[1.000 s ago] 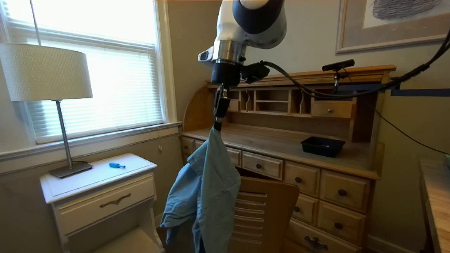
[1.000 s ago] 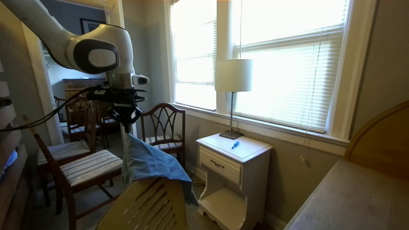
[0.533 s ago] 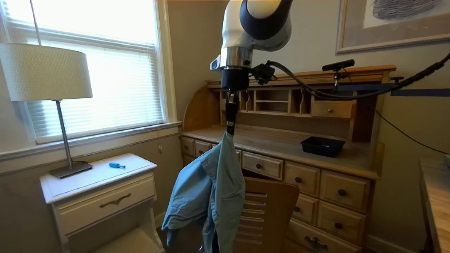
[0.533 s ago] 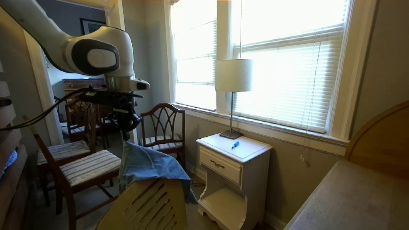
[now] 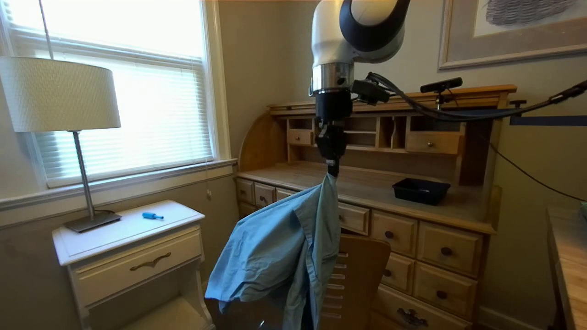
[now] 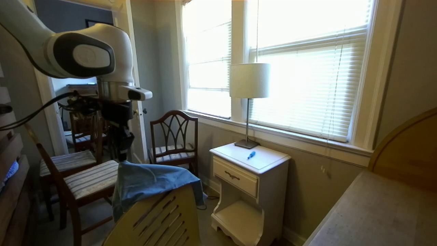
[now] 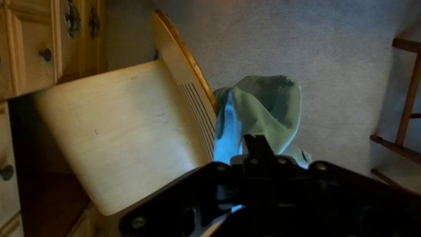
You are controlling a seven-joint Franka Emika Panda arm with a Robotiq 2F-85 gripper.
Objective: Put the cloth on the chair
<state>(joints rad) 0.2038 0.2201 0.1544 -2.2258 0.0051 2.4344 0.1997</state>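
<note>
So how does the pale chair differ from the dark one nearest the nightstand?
The pale chair has a slotted back; the dark chair has an openwork back. The pale chair's seat is bare wood; the dark chair's is striped. The pale chair has blue cloth at its back; the dark chair has none. Both stand upright.

Table lamp [image 5: 59,94] is on the nightstand [image 5: 137,229], left of the roll-top desk [image 5: 367,185] in an exterior view. Tray's on the desk too, that plastic tray [image 5: 415,196]; chair [image 7: 125,131] in front, cloth [image 5: 275,247] hanging just behind the backrest [image 5: 362,275].
</note>
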